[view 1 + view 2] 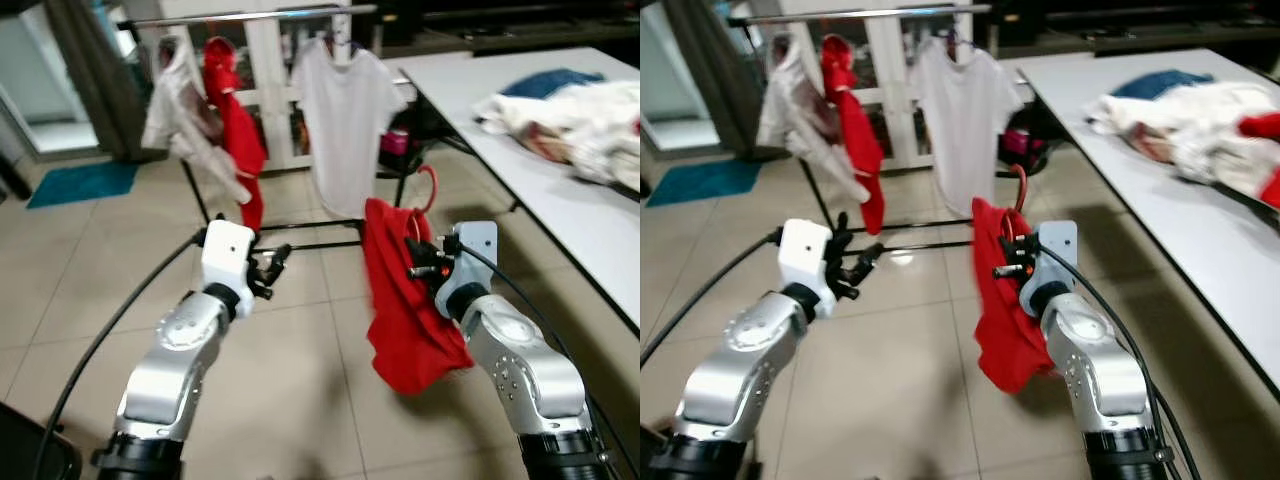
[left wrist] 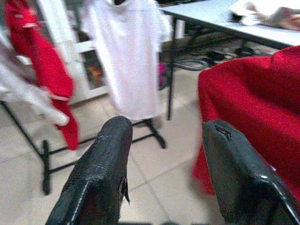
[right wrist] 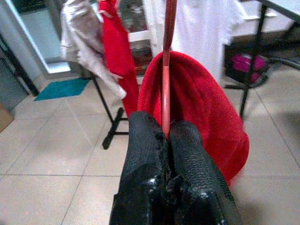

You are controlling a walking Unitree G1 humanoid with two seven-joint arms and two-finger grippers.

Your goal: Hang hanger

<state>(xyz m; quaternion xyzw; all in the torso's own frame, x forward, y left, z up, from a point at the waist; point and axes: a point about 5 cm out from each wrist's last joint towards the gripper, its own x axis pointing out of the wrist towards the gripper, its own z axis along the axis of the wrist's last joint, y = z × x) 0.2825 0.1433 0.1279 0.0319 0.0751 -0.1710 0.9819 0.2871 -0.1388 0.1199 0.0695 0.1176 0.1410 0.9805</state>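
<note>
Clothes hung along a garment rail point(image 1: 250, 16) at the far side of a tiled room: a pale shirt point(image 1: 185, 110) at left, then a red garment point(image 1: 238, 130), then a white T-shirt point(image 1: 345, 125). The free stretch of rail between them looked the likely spot for the next hanger. Nearer the camera, the left gripper point(image 1: 275, 262) was raised at chest height, its two black fingers point(image 2: 101, 173) spread apart and holding nothing, probably ready to steady the load. To its right, the right gripper point(image 3: 165, 133) had its fingers pressed together on the thin red hanger point(image 3: 167, 70), whose hook point(image 1: 428, 190) pointed upward. A red cloth point(image 1: 405, 310) draped from that hanger, well short of the rail. At far right, a white table point(image 1: 560, 200) carried heaped laundry point(image 1: 570, 115).
</note>
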